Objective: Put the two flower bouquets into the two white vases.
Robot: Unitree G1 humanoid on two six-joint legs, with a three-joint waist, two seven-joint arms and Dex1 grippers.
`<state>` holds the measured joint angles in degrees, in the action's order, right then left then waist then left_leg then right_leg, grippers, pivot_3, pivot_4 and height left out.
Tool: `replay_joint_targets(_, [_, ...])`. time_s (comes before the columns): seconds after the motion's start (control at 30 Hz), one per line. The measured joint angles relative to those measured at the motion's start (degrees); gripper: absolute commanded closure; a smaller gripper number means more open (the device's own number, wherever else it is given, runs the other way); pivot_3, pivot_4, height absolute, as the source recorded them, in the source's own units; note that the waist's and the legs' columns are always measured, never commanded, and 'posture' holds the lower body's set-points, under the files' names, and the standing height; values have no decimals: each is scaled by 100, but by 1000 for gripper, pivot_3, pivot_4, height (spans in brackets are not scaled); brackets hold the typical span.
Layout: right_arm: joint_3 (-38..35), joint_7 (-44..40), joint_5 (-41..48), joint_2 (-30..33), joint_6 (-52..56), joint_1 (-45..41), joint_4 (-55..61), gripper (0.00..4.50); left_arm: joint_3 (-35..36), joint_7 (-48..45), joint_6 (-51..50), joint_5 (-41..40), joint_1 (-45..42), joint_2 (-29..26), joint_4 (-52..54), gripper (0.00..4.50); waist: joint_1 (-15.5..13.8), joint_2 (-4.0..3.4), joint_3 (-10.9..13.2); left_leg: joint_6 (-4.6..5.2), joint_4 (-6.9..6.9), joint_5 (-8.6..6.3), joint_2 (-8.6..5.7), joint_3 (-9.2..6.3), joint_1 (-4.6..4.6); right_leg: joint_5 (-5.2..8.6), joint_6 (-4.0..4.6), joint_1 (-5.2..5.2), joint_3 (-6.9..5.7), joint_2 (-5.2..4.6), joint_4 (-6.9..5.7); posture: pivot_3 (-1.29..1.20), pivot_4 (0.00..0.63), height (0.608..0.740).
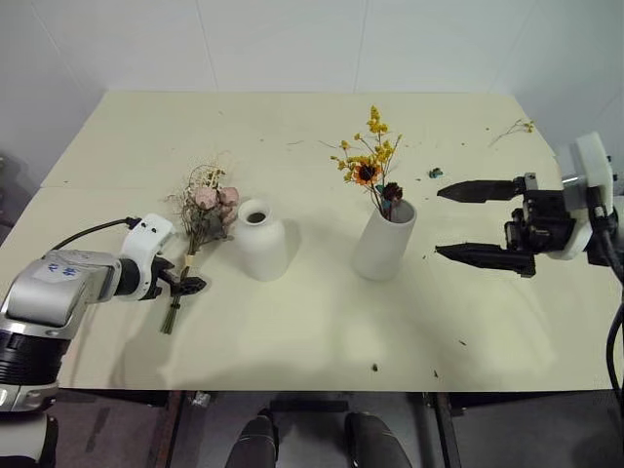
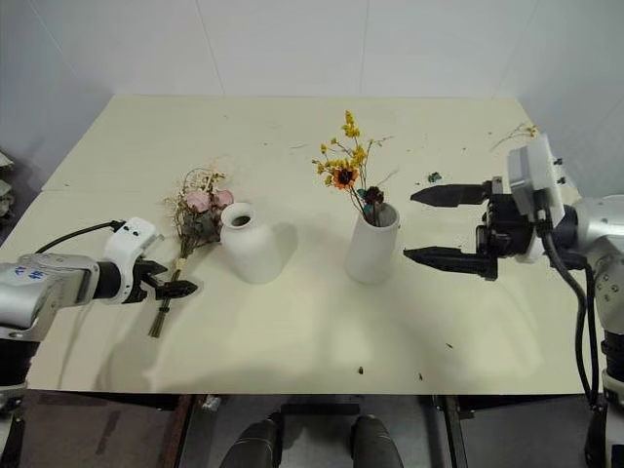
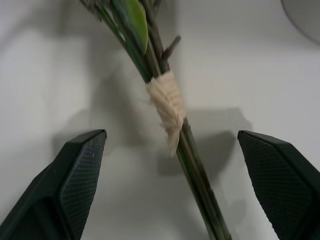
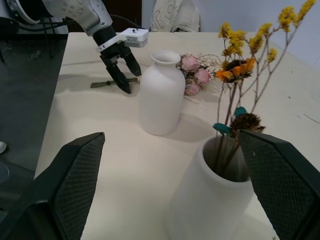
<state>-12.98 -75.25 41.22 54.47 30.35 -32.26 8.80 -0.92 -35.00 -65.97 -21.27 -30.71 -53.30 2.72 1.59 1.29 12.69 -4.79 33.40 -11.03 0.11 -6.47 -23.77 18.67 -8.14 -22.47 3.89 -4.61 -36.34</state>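
- Yellow-orange bouquet (image 1: 373,156): standing in the taller white vase (image 1: 383,244).
- Pink rose bouquet (image 1: 205,210): lying on the table (image 1: 322,322), beside the squat white vase (image 1: 261,239).
- Left gripper (image 3: 172,165): fingers spread, straddling the twine-bound stems.
- Right gripper (image 1: 463,222): fingers spread, empty, near the taller vase.

We see silver-grey arm links ending in white wrist housings, each carrying a black cable. The left gripper (image 1: 191,285) and right gripper (image 1: 460,222) have black, tapered, textured fingers.

Yellow bouquet (image 1: 373,156) upright in tall vase (image 1: 384,240); rose bouquet (image 1: 203,219) flat beside squat vase (image 1: 262,240).
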Motion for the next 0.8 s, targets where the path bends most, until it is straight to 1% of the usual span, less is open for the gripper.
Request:
replay_joint_targets(0.03, [-9, 5, 34, 2, 7, 8, 29, 0, 1, 1, 21, 28, -18, 3, -72, 886, 1, 0, 0, 0, 4, 0, 0, 0, 1, 0, 0, 1, 0, 0, -3, 0, 150, 740])
replay_joint_targets(0.2, [-77, 6, 43, 51, 23, 31, 23, 0, 44, -78, 45, 103, 6, -55, -149, 2527, 10, 0, 0, 0, 11, 0, -1, 0, 1, -2, -2, 2, 3, 0, -9, 0, 150, 740])
replay_joint_targets(0.23, [-77, 7, 42, 51, 22, 31, 21, 0, 44, -100, 76, 117, 10, -72, -171, 2790, 14, 0, 0, 0, 11, 0, -1, 0, 2, -1, -2, 1, 3, 0, -10, 0, 150, 740])
replay_joint_targets(0.27, [-77, 7, 40, 46, -3, 31, 19, 0, 48, -118, 169, 140, 11, -80, -248, 3163, 15, 0, 0, 0, 11, 0, -1, 0, 2, -1, -1, 0, 3, 0, -11, 0, 150, 740])
replay_joint_targets(0.3, [-78, 7, 41, 44, -28, 31, 19, 0, 54, -127, 238, 159, 12, -81, -308, 3422, 14, 0, 0, 0, 10, 0, -1, 0, 2, -1, -1, 0, 4, 0, -13, 0, 150, 740])
replay_joint_targets(0.33, [-85, 11, 42, 39, -48, 31, 18, 0, 66, -126, 389, 220, 12, -82, -404, 3795, 12, 0, 0, 0, 11, 0, -1, 0, 2, -1, -1, 0, 3, 0, -13, 0, 150, 740])
replay_joint_targets(0.4, [-88, 46, 45, 17, -49, 30, 19, 0, 164, -66, 661, 305, 10, -75, -629, 4402, 10, 0, 0, 0, 14, 0, -1, 0, 1, -1, -1, 0, 4, 0, -13, 0, 150, 740])
replay_joint_targets(0.43, [-88, 74, 44, -2, -50, 29, 18, 0, 260, -60, 822, 321, 5, -45, -746, 4482, 9, 0, 0, 0, 14, 0, -1, 0, -1, -1, -2, -1, 4, 0, -12, 0, 150, 740])
replay_joint_targets(0.6, [-87, 191, 8, -136, -207, 15, -61, 0, 1105, 135, 2110, 263, -161, 569, -1144, 4482, -10, 2, -1, 0, 33, 0, -2, -2, -18, -6, -8, -4, 2, -1, -14, 0, 150, 740])
replay_joint_targets(0.7, [-89, 216, -59, -197, -338, 212, -67, 0, 1845, 154, 2963, -92, -427, 1059, -1258, 4482, -27, 9, -5, 1, 48, -1, -6, -6, -32, -13, -21, -6, 0, -2, -8, 0, 150, 740])
replay_joint_targets(0.8, [-89, 352, -83, -339, -369, 275, -74, 0, 2532, 28, 3763, -681, -794, 1543, -1199, 4482, -23, 10, -5, 1, 60, 0, -10, -5, -36, -22, -29, -4, 1, -6, -7, 0, 150, 740])
